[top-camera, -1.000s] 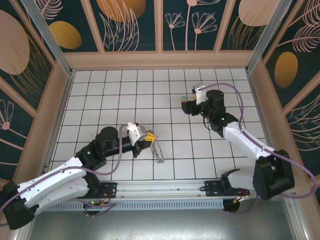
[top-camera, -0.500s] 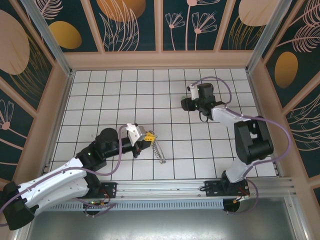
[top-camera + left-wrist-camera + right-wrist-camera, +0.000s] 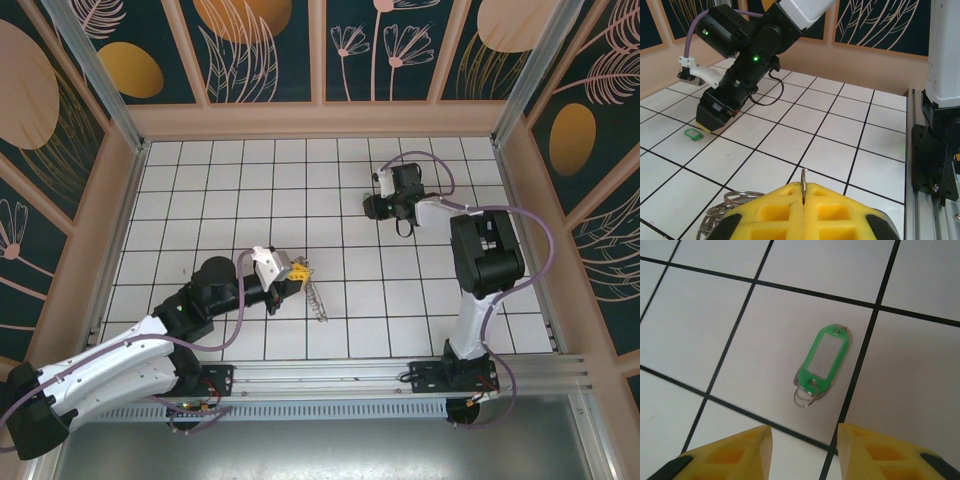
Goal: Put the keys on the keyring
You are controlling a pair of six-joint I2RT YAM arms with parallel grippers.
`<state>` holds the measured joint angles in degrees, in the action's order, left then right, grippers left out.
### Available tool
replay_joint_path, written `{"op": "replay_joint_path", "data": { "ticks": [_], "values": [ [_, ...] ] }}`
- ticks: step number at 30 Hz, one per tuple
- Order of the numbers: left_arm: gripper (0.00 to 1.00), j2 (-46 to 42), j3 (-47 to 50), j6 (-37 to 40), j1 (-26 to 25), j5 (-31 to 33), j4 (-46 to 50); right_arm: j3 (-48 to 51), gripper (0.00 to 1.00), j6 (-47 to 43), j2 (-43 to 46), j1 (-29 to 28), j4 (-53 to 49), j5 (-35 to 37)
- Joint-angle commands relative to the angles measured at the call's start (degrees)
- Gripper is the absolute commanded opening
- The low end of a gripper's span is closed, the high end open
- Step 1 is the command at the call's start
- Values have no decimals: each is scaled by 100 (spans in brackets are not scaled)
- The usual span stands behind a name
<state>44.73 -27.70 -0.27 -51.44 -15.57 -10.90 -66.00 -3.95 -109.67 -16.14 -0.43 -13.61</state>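
Note:
A small green key tag (image 3: 823, 361) with a thin wire ring at its near end lies flat on a white tile. My right gripper (image 3: 802, 432) is open just above it, and the tag sits a little beyond the gap between the fingertips. In the left wrist view the tag (image 3: 693, 134) lies beside the right gripper (image 3: 710, 120). My left gripper (image 3: 804, 192) is shut on the keyring (image 3: 804, 177), whose thin metal edge sticks up between the yellow fingers. More loops (image 3: 732, 198) hang to the left. From above, the keyring (image 3: 317, 298) dangles from the left gripper (image 3: 297, 270).
The white tiled floor (image 3: 240, 190) is boxed in by low wooden walls (image 3: 320, 120). The right arm (image 3: 480, 250) is folded up high over the right side. A metal rail (image 3: 330, 385) runs along the near edge.
The right arm has folded up and back, its elbow swinging from the near right toward the far side, while its gripper stayed near the green tag. The left gripper has hardly moved.

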Motion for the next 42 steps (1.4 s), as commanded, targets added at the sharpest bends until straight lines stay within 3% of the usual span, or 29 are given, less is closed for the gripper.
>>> {"op": "replay_joint_path", "data": {
  "ticks": [1, 26, 42],
  "values": [
    [0, -70, 57, 32, -12, 10, -422, -300, 38, 67, -259, 69, -106, -120],
    [0, -328, 179, 31, -10, -38, -571, -974, 35, -54, -868, 32, -784, 0],
    [0, -393, 186, 18, -12, -34, -559, -1372, 29, -53, -1181, -51, -1033, 32]
  ]
}}
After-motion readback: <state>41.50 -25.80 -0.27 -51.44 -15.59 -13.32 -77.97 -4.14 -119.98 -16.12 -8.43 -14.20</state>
